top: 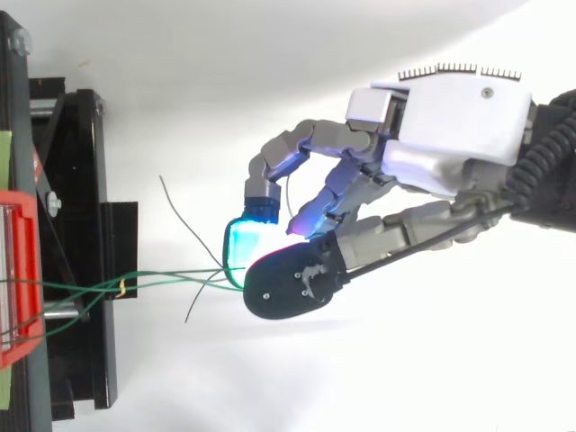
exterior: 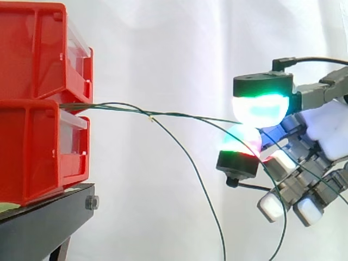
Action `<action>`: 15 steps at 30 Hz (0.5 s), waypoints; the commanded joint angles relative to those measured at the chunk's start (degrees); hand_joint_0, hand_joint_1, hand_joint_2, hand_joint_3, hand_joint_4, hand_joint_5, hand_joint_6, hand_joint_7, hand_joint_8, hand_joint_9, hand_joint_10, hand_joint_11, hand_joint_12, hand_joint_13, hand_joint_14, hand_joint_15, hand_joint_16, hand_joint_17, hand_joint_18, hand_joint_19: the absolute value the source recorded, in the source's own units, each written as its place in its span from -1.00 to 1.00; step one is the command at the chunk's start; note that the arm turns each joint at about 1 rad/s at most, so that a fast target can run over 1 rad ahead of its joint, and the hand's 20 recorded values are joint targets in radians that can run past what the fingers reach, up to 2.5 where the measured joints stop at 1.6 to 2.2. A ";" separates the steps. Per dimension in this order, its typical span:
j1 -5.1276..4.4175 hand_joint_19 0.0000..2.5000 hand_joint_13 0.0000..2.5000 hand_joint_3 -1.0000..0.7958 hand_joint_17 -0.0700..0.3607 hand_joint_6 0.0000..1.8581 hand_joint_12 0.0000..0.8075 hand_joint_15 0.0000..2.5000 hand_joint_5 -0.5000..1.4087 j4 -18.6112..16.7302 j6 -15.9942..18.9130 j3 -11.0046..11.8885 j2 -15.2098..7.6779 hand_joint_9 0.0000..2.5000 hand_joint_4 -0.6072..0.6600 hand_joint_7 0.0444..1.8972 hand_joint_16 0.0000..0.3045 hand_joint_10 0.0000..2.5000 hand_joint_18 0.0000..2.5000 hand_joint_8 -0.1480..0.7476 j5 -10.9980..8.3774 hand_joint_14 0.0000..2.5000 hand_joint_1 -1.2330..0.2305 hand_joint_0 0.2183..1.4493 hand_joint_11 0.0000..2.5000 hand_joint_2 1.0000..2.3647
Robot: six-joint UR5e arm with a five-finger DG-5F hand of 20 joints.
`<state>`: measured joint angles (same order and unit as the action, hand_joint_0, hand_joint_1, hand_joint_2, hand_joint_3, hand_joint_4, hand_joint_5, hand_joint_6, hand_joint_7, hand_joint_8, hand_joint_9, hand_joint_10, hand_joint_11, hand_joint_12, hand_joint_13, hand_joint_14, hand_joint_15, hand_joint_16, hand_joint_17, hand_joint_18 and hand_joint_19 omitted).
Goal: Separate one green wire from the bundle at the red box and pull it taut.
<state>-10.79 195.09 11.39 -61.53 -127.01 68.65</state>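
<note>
Thin green wires come out between the two stacked red bins and run right to my hand. A green-glowing fingertip and the red-glowing thumb pad pinch one wire, which stretches almost straight from the bins. Two other strands leave the bundle and hang down in long loops. From above, the wires cross from the bin's edge to my hand, with a small yellow tie round them near the stand.
The bins rest on a black stand at the left, before a white curtain. Loose wire ends stick out beside the pinch. Open space lies to the right of the stand and under my hand.
</note>
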 commanded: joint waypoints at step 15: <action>-0.11 -0.45 -0.33 -0.06 -0.17 -0.04 -0.15 -0.61 -0.58 -20.10 -1.98 -8.96 0.01 -0.11 0.01 0.11 -0.69 -0.98 -0.37 -0.10 0.08 -0.98 -0.37 -0.40 -0.47 -0.97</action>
<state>-10.89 178.83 10.08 -68.43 -127.00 68.83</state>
